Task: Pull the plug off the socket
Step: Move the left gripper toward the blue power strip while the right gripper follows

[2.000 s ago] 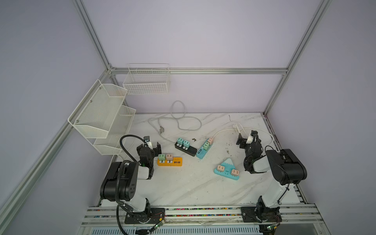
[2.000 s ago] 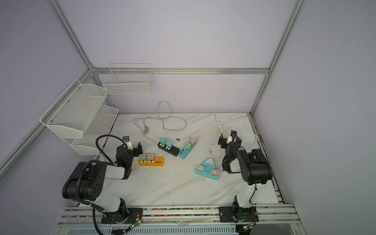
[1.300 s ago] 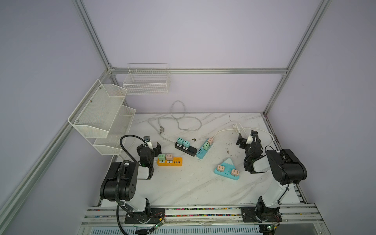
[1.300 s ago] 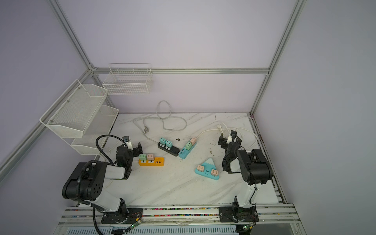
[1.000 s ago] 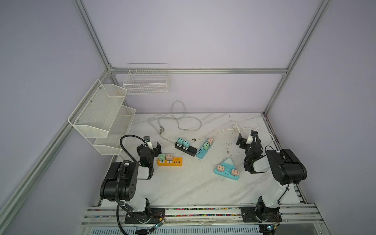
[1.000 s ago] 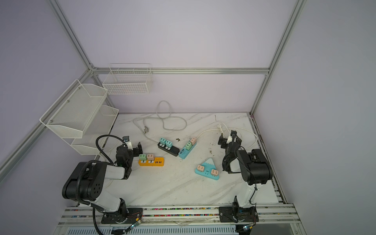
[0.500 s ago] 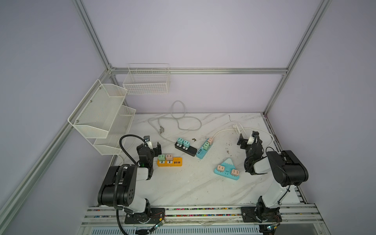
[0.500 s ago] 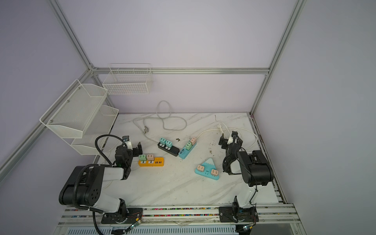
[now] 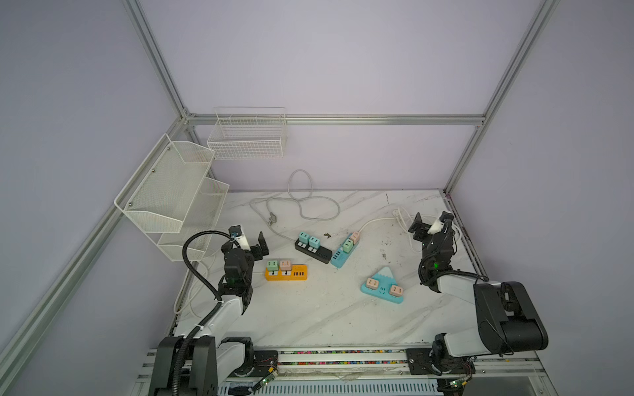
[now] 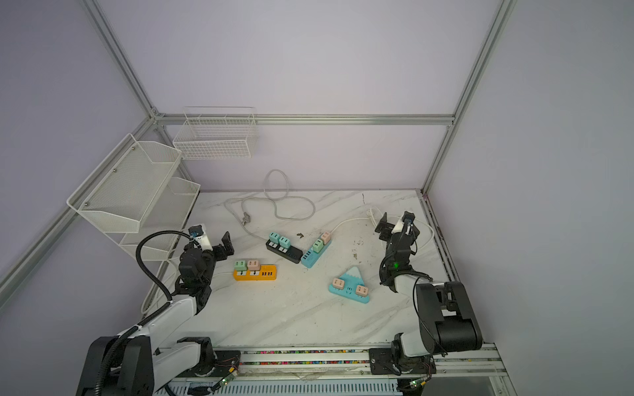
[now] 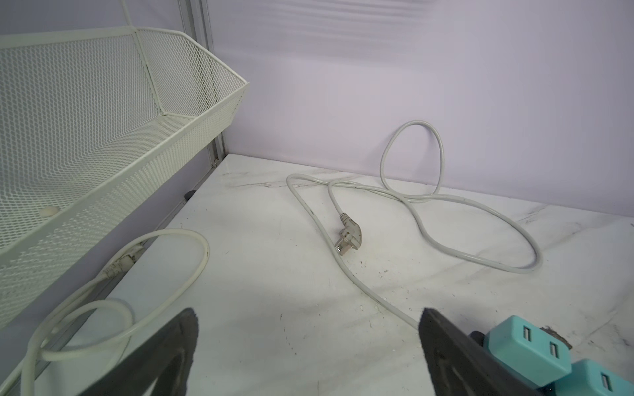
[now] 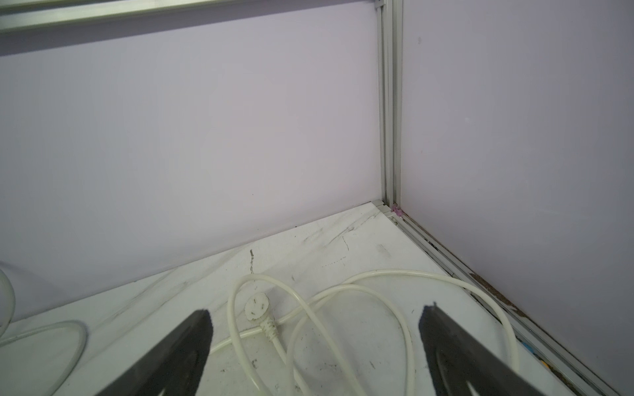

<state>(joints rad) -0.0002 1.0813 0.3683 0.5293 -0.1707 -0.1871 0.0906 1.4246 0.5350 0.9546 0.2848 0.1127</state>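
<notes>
Held high at either side of the counter [image 9: 308,319], the left arm [image 9: 236,271] sits centre-left in a top view and the right arm [image 9: 435,253] centre-right. Each has its jaws spread wide and holds nothing, which suits an approach not yet committed to a target.

The plugs stand seated in four sockets across the middle of the frame. The orange strip [image 9: 295,274], just beside the left arm, carries a green plug [image 9: 272,264] and a pink plug [image 9: 285,264]. The black strip [image 9: 320,255], the blue strip [image 9: 338,261] and the triangular socket [image 9: 384,279] hold the rest. All look pushed fully home, so none is off yet.

A loose white cable [image 11: 349,235] trails toward the back wall, joined to the black strip. The orange strip's pair is probably the left arm's easiest pick.
</notes>
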